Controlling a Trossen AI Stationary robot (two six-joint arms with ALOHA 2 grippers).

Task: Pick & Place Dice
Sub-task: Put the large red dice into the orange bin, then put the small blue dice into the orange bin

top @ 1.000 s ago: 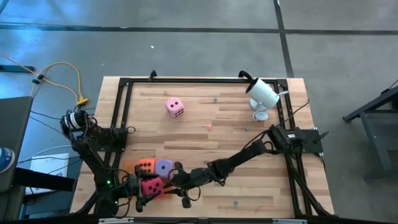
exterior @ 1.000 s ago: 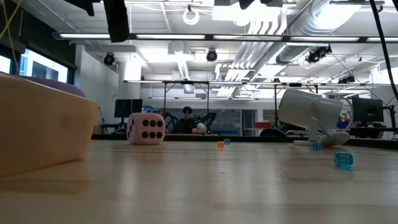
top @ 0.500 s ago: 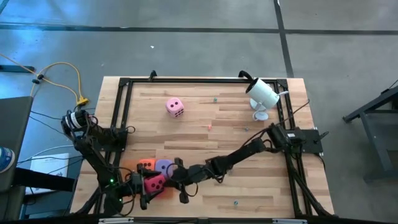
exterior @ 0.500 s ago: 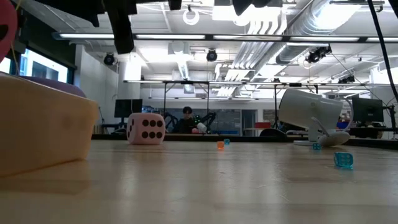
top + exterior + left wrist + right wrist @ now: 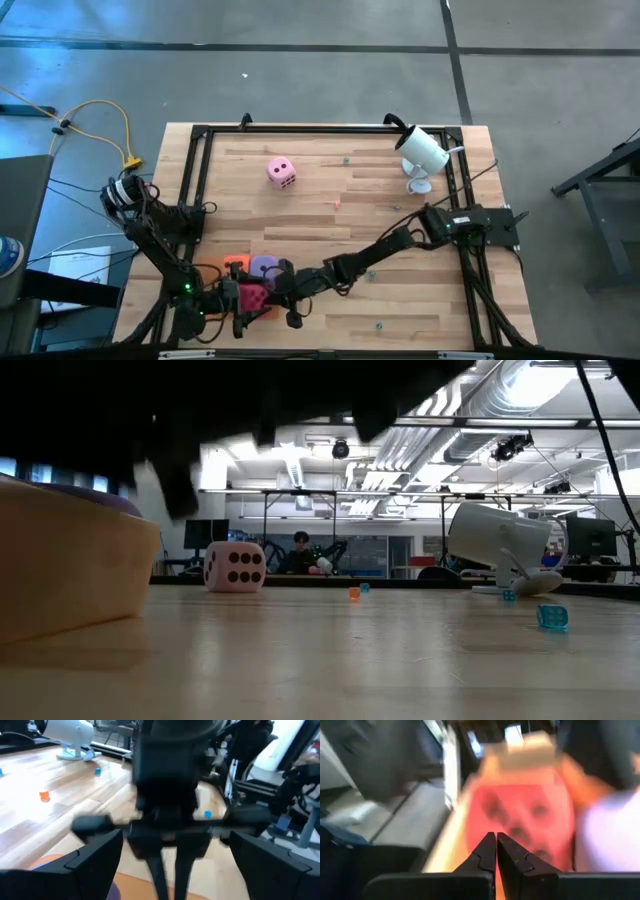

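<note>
The magenta die (image 5: 252, 297) sits at the near left on the flat orange tray (image 5: 266, 311), between my two grippers. The purple die (image 5: 264, 266) and the orange die (image 5: 236, 265) lie just beyond it. The light pink die (image 5: 281, 172) rests alone on the far-left wood, several pips facing the low view (image 5: 234, 567). My left gripper (image 5: 231, 300) stands open at the magenta die's left; its fingers (image 5: 97, 857) are spread wide. My right gripper (image 5: 496, 840) is shut and points at the die's pip face (image 5: 520, 817). My right gripper's shut fingertips (image 5: 490, 845) stand right before the magenta die's pip face, coming nearly level from the table's right. Whether they touch it, I cannot tell.
A white device on a stand (image 5: 424, 150) lies tipped at the far right. Small blue (image 5: 552, 617) and orange (image 5: 354, 594) bits dot the wood. A black frame (image 5: 200, 180) borders the table. A tan block (image 5: 70, 580) fills the low view's left. Bare wood lies mid-table.
My right arm has come down and reached further toward the table's left, up to the magenta die; its dark bulk now fills the top of the low view. My left gripper has edged toward the die. The die has shifted slightly toward the right.
</note>
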